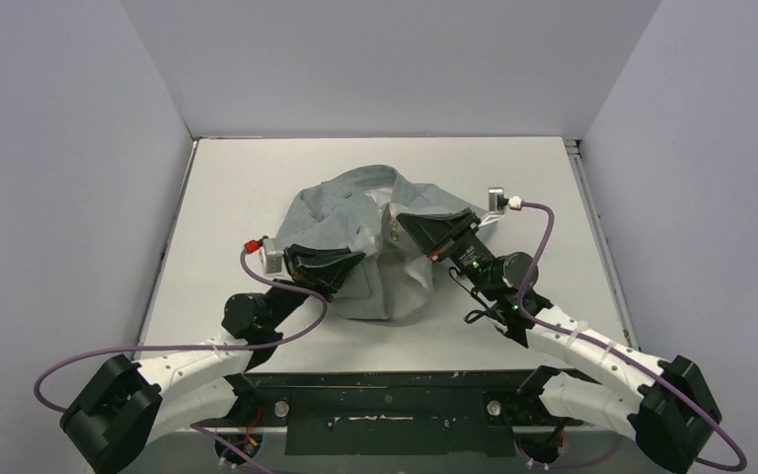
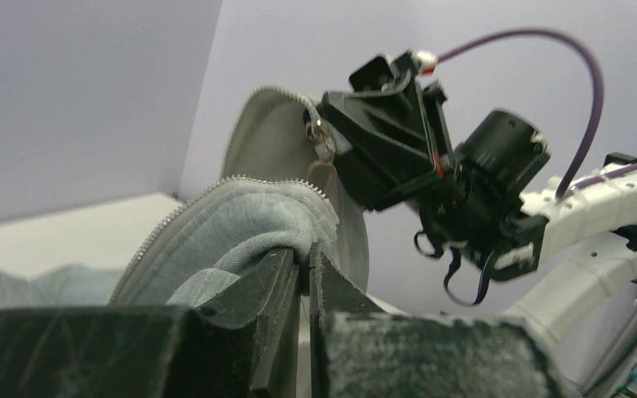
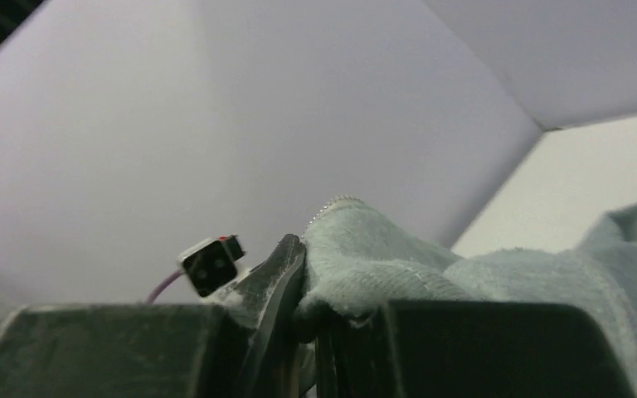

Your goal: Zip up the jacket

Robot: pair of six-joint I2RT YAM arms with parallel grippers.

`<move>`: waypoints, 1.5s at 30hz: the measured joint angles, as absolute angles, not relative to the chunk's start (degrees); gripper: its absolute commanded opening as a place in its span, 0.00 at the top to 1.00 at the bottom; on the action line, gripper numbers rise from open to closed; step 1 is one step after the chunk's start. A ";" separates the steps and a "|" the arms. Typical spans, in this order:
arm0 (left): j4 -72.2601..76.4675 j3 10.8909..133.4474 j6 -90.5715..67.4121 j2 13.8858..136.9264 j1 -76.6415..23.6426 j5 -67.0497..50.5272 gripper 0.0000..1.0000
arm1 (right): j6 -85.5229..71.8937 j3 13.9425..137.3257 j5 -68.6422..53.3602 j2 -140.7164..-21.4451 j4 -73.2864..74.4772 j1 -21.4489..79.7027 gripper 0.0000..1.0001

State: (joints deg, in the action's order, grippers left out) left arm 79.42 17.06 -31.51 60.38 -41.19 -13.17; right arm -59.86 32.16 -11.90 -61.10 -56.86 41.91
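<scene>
**Top external: two claws clamped on one bunched jacket, zip apparently not yet joined**

Top external view. One jacket (image 1: 341,202) lies heaped in the middle of the table (image 1: 237,188). Its near side is drawn up between two arms. The left gripper (image 1: 355,263) bites the fabric from the left and the right gripper (image 1: 404,226) from the right. The two stand near each other but apart.

Left wrist view. The left claw is pressed together on a folded front edge lined with one row of zipper teeth (image 2: 216,196). A second row arcs up to the right claw, which is closed at the single metal slider (image 2: 322,139), a pull loop dangling below it. Whether it pinches the slider itself or the cloth beside it, I cannot tell.

Right wrist view. The right fingers are clamped on a thick grey edge, with a few teeth showing at the top. One red plug (image 3: 212,264) of the other arm sits beyond.

The step in hand looks like bringing the two front edges together. Next, the free edge's end would need guiding into the slider, with both edges kept taut and level.
</scene>
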 measured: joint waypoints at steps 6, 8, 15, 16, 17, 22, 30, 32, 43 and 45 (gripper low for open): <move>62.22 7.31 -37.15 50.89 -41.60 -9.39 1.00 | -51.00 33.85 -4.80 -55.64 -28.42 41.91 1.00; 54.70 5.26 -39.46 48.93 -41.65 -7.86 1.00 | -49.76 33.41 -3.60 -56.07 -22.59 41.93 1.00; 36.45 1.52 -48.05 46.65 -41.87 -9.08 0.96 | -48.56 27.05 -1.85 -57.98 -14.87 42.00 1.00; 34.09 1.54 -49.15 46.33 -41.95 -9.87 0.92 | -48.58 26.41 -1.74 -57.98 -14.61 42.04 1.00; 31.57 1.58 -49.95 45.80 -42.04 -10.81 0.89 | -48.58 26.06 -1.67 -57.98 -14.46 42.04 1.00; 17.37 4.10 -52.53 43.38 -42.35 -14.70 0.73 | -48.60 25.36 -1.48 -57.89 -14.50 42.04 1.00; 4.43 9.85 -55.55 39.16 -42.37 -16.99 0.50 | -48.62 24.29 -1.39 -57.17 -14.48 42.04 1.00; 2.83 11.31 -56.82 37.74 -42.37 -16.95 0.49 | -48.62 24.29 -1.37 -57.14 -14.46 42.04 1.00; -17.02 25.71 -57.78 32.12 -42.46 -12.19 0.28 | -48.60 24.29 -1.30 -56.45 -14.48 42.04 1.00; -20.21 27.86 -58.02 32.93 -42.54 -10.50 0.26 | -48.60 24.29 -1.30 -56.45 -14.48 42.04 1.00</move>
